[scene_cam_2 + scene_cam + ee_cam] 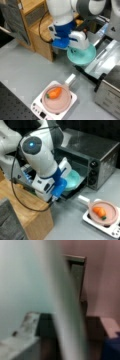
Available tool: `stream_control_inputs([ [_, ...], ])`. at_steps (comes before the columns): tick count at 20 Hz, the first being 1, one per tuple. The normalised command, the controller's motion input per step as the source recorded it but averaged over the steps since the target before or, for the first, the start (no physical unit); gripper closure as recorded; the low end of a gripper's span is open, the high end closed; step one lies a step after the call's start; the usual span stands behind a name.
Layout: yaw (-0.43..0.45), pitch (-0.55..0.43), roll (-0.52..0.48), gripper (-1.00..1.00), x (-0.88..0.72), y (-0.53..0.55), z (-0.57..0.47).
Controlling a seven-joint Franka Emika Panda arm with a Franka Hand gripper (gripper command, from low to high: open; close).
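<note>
My claw (75,51) is down at the near rim of a teal plate (83,56), at the mouth of the toaster oven (100,152). In both front views the white fingers (79,41) lie against the plate's rim and my claw looks clamped on that plate, though the tips themselves are hidden behind my own wrist in one view (65,171). The plate (72,180) is held in my claw above the oven's open door (105,62), which folds out flat over the table (27,72); part of the plate hangs out past the door's edge toward the middle of the table. In the wrist view the plate (25,277) fills the left half as a pale teal sheet, seen close and edge-on, with one finger (22,332) showing grey-white at the lower left and the dark oven frame (76,270) behind.

The oven sits along the table's far edge, its knobs (93,172) on the front panel beside the opening. Nearer the table's front edge — well apart from the plate — stands a small white stove (41,110) with a pink pan (56,100) on top. An orange carrot (54,93) lies inside the pan, green end toward the stove's buttons, and the pan's pale handle (70,80) points back toward the oven door. A wooden cabinet (32,217) stands just beside my arm — a black cable (18,197) loops in front of it.
</note>
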Motion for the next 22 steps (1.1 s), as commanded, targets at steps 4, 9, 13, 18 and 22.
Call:
stream_control_inputs([
  [4,-0.166,-0.234,-0.13,1.0,-0.32,0.35,-0.07],
  [9,-0.151,-0.268,-0.062,1.0,-0.31,0.29,-0.1],
  [13,-0.176,-0.254,-0.049,1.0,-0.34,0.3,-0.1],
  [18,-0.193,-0.248,-0.044,1.0,-0.34,0.27,-0.11],
  [22,-0.192,-0.283,-0.027,1.0,-0.37,0.24,-0.16],
])
